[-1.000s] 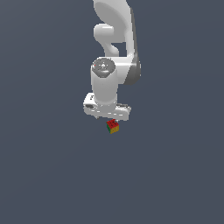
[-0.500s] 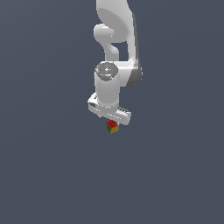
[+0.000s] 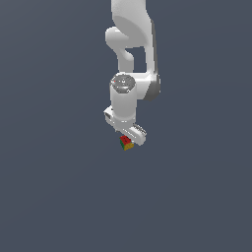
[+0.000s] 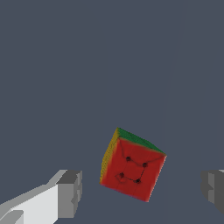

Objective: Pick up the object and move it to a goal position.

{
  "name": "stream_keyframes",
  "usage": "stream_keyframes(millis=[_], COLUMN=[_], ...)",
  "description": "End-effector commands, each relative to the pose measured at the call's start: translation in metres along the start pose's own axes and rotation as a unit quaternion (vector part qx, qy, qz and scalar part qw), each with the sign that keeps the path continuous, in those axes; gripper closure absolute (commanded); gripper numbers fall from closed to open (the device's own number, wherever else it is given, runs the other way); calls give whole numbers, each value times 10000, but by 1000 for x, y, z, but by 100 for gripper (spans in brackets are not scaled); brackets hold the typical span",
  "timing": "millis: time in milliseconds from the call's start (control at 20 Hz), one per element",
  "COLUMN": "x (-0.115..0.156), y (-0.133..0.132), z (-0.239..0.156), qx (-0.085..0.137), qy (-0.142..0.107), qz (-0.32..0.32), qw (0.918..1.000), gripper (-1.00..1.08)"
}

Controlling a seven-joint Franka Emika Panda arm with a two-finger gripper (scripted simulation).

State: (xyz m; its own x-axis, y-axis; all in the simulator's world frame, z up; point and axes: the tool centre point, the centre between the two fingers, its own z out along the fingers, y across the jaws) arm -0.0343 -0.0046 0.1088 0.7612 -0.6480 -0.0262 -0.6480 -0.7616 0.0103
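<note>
The object is a tiny cube (image 3: 126, 142) with red, green and yellow faces, lying on the flat grey floor (image 3: 59, 197). In the exterior view it sits just under the white hand of my gripper (image 3: 129, 139), which hangs straight down from the arm. In the wrist view the cube (image 4: 131, 168) shows its red face, with a green face and a yellow face at its edges. My gripper (image 4: 142, 192) is open, with one grey fingertip (image 4: 70, 192) on each side of the cube. Neither finger touches it. The cube lies nearer one finger than the other.
The grey floor runs on all around the arm, with nothing else showing on it. No goal marker shows in either view.
The hand has turned about its vertical axis, so it now sits slanted in the exterior view. The cube has stayed where it was.
</note>
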Motion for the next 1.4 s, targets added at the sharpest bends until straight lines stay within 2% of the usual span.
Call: stream_keyframes(millis=[0,350,650,950,1350], x=[-3,-10,-14,-16,-16], y=[0,1,2,3,3], z=[5,16,23,26,31], qx=[13,45,64,75,75], qy=[19,69,100,116,116], qz=[347,1222,1718,1965,1976], qw=[9994,9925,9851,9804,9802], gripper=[-92,-92,-92,-92,-92])
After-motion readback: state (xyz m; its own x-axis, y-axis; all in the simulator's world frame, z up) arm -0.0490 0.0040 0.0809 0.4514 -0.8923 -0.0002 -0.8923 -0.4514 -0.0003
